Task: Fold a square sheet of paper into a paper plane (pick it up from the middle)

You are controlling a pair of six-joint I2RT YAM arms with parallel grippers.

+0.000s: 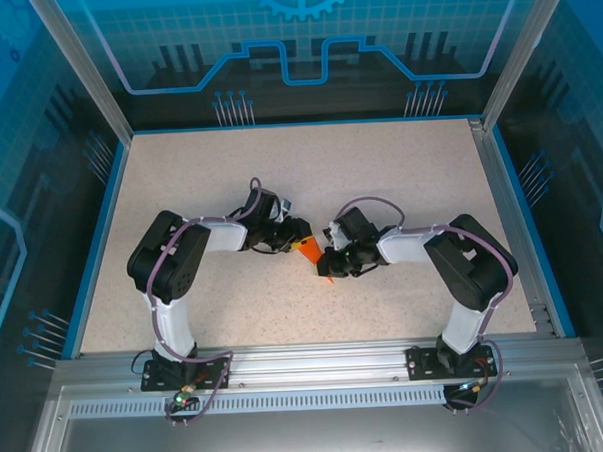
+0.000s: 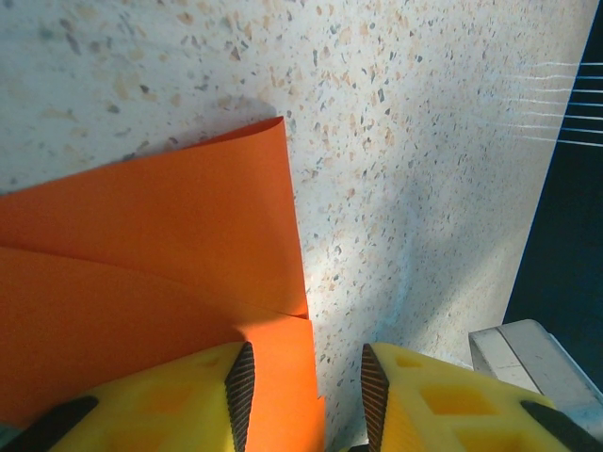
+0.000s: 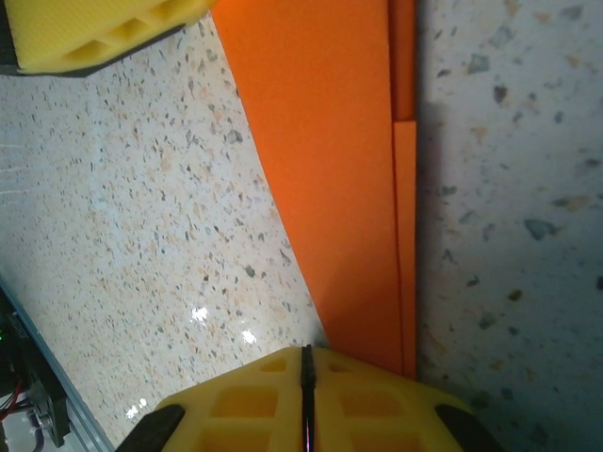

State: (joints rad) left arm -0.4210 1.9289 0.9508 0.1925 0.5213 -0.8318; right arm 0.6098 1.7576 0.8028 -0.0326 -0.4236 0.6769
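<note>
Reaching inward from their bases at the near edge, both arms bend at the elbow and bring their wrists low over the middle of the speckled counter (image 1: 379,173). The left end effector (image 2: 306,377) and the right end effector (image 3: 306,363) point toward each other, close together. The orange sheet of paper (image 1: 307,250) lies between them on the counter.

The sheet is already creased. From the left wrist, one layer lies over another. The upper layer's far corner curls up a little and casts a shadow on the counter. From the right wrist, the sheet shows as a long shape that narrows toward the camera, with a straight fold seam down its right side.

The left end effector stands narrowly parted. One yellow finger (image 2: 170,400) sits over the paper and the other over bare counter, and the sheet's edge runs into the gap between the pads. Whether either pad presses the paper cannot be told. The right end effector's fingers are closed flush against each other, and the narrow end of the sheet runs under them. Whether any paper is caught in the seam cannot be told.
</note>
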